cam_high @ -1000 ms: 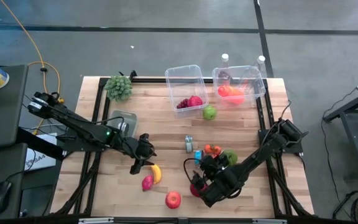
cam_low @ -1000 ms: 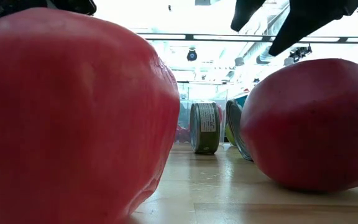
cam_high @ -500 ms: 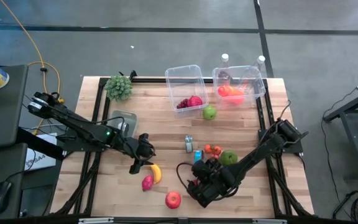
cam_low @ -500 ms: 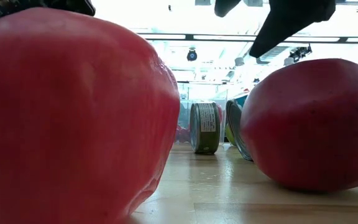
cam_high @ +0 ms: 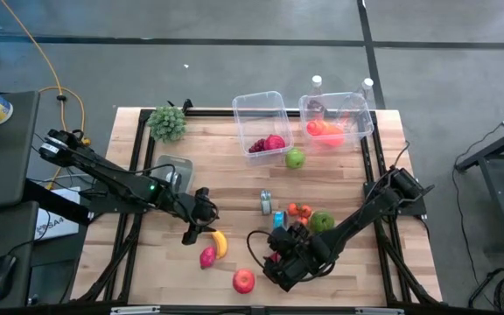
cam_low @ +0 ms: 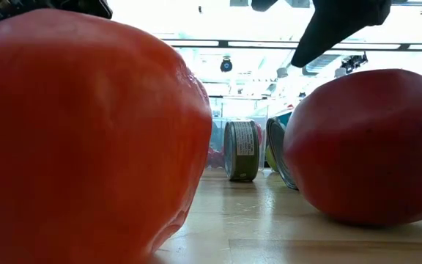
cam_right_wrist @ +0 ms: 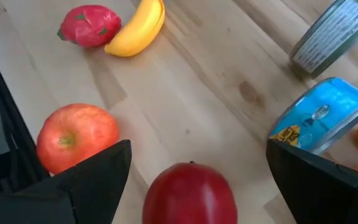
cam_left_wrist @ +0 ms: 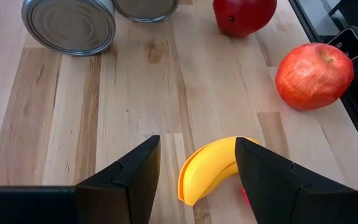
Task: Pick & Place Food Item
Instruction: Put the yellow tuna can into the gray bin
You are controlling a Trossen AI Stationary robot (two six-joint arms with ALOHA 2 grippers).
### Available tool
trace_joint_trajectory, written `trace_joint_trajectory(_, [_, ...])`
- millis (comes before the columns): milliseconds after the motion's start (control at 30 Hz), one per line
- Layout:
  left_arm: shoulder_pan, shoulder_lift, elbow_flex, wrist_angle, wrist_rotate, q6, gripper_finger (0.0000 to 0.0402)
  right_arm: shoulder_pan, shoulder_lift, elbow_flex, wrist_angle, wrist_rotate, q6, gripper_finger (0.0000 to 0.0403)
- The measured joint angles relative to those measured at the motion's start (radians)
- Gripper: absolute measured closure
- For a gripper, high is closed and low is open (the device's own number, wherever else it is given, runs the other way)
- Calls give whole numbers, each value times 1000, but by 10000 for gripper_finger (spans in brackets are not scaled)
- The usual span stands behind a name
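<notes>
A dark red pomegranate (cam_right_wrist: 190,193) rests on the table just ahead of my right gripper (cam_right_wrist: 197,147), whose open fingers stand on either side of it without touching; from above the pomegranate (cam_high: 273,259) is mostly hidden under that gripper (cam_high: 265,255). A red apple (cam_right_wrist: 76,137) sits beside it, toward the near edge (cam_high: 244,280). My left gripper (cam_left_wrist: 197,142) is open and hovers over a yellow banana (cam_left_wrist: 211,168) lying flat (cam_high: 220,243), next to a pink dragon fruit (cam_high: 207,257). In the low view the pomegranate (cam_low: 365,147) sits below my right gripper (cam_low: 335,26).
Two cans, one blue (cam_right_wrist: 319,115) and one green-labelled (cam_right_wrist: 337,28), lie behind the pomegranate. Two clear bins (cam_high: 261,122) (cam_high: 335,114) stand at the far edge with fruit inside. Green apples (cam_high: 295,158) (cam_high: 322,221), a leafy plant (cam_high: 168,122) and a grey tray (cam_high: 171,171) are also on the table.
My right gripper has moved toward the table's left and slightly toward the near edge, coming over the pomegranate and staying open. The fruit has not moved.
</notes>
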Motion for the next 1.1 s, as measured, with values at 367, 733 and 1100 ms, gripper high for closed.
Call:
trace_joint_trajectory(367, [0,0,0,-4,0,0,202,-8,11,0,-113,-12,243,42])
trace_joint_trajectory(733, [0,0,0,-6,0,-6,202,-19,11,0,-139,-15,276,42])
trace_joint_trajectory(1100, [0,0,0,-5,0,-19,202,-25,11,0,-133,38,275,42])
